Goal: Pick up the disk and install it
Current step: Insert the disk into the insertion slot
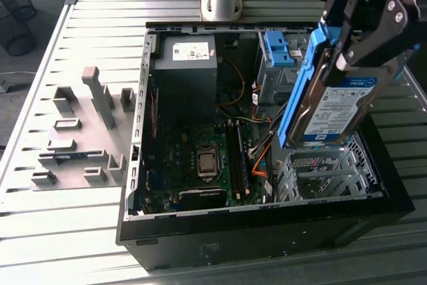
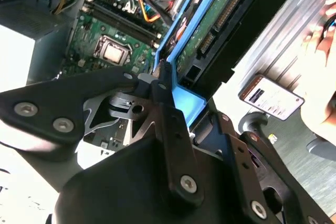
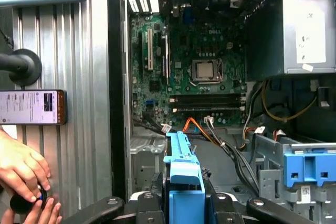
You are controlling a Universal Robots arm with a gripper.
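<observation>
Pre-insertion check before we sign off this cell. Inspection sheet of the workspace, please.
Surface: slatted metal table, with an open computer case on it.
Job's things: disk with blue rails, held tilted over the case, not seated.
Clutter: grey fixture plate beside the case; phone on the table.
Grippers: gripper shut on the disk.
Cables: orange cables loose inside the case.
Surroundings: a person's hand near the phone; wire bin on the floor.

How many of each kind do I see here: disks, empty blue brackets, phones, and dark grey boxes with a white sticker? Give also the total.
disk, clamped in the pincer: 1
empty blue bracket: 1
phone: 1
dark grey box: 1
Total: 4
</observation>
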